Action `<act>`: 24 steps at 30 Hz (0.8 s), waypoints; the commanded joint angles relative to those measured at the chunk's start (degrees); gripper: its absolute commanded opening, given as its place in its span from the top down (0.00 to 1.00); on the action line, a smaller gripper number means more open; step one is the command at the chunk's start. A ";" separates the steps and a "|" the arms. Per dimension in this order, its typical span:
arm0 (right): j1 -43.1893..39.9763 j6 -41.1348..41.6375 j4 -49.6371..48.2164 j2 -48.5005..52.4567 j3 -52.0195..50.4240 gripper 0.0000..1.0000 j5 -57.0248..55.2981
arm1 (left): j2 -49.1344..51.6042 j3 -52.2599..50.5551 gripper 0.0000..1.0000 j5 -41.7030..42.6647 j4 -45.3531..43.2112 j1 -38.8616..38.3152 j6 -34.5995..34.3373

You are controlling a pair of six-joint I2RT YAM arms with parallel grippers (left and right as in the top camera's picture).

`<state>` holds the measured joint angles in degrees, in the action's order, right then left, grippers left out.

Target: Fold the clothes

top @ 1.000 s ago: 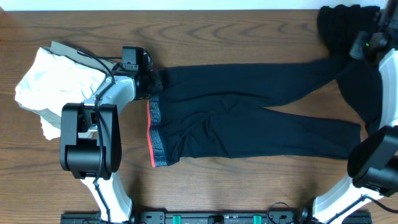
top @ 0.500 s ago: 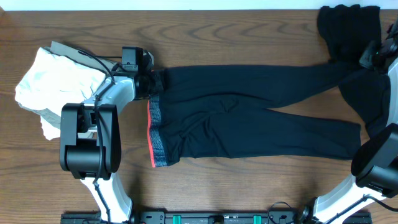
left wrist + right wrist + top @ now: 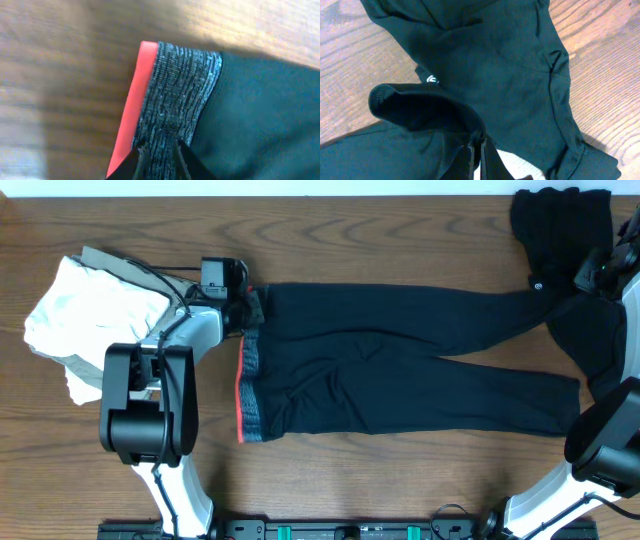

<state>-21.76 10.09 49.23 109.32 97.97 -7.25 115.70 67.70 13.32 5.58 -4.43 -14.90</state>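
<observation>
Spread flat across the middle of the worktop (image 3: 400, 240): long dark leggings (image 3: 400, 370), grey-and-coral waistband (image 3: 248, 390) toward the left edge, both legs running toward the right edge. At the waistband's far corner, left gripper (image 3: 246, 308), seen from the wrist with fingertips (image 3: 137, 164) drawn close on either side of a pinch of the grey band, so closed on the leggings. Since a second ago: shifted a touch toward the far edge, and the waistband's near end pulled slightly in from where it lay, the grey strip now looking narrower from overhead. Near the right edge, right gripper (image 3: 592, 275), jaws fully together and clamped on a raised black cuff (image 3: 385, 97); cannot tell for sure whether of the leggings' far leg. A second ago up over the black garment (image 3: 560, 220) in the far right corner; now still over it, only slightly lower, same spot as half a second ago. Newly showing there: a small pale logo (image 3: 537, 285). Another black garment (image 3: 592, 345) along the right edge, overlapping the leg ends. Crumpled white cloth (image 3: 90, 315) by the left edge, unmoved.
</observation>
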 commanded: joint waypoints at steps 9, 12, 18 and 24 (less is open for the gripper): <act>1.05 1.53 -6.58 -0.22 -0.28 0.99 6.25 | 4.33 -2.54 0.80 -11.06 -6.36 3.74 1.53; 1.86 3.21 -8.96 -0.20 -0.28 0.99 6.23 | 4.33 -1.90 0.80 -11.02 -6.80 6.19 1.29; 4.22 3.19 -12.28 1.20 -0.28 0.98 6.23 | 4.33 1.18 0.80 -9.31 -7.30 8.57 1.38; 5.92 3.21 -13.31 4.83 -0.28 0.96 6.23 | 4.33 4.02 0.80 -8.85 -8.07 8.41 1.38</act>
<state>-16.29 12.45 36.10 111.39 97.84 -0.71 118.74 69.71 5.72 -2.44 3.75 -14.31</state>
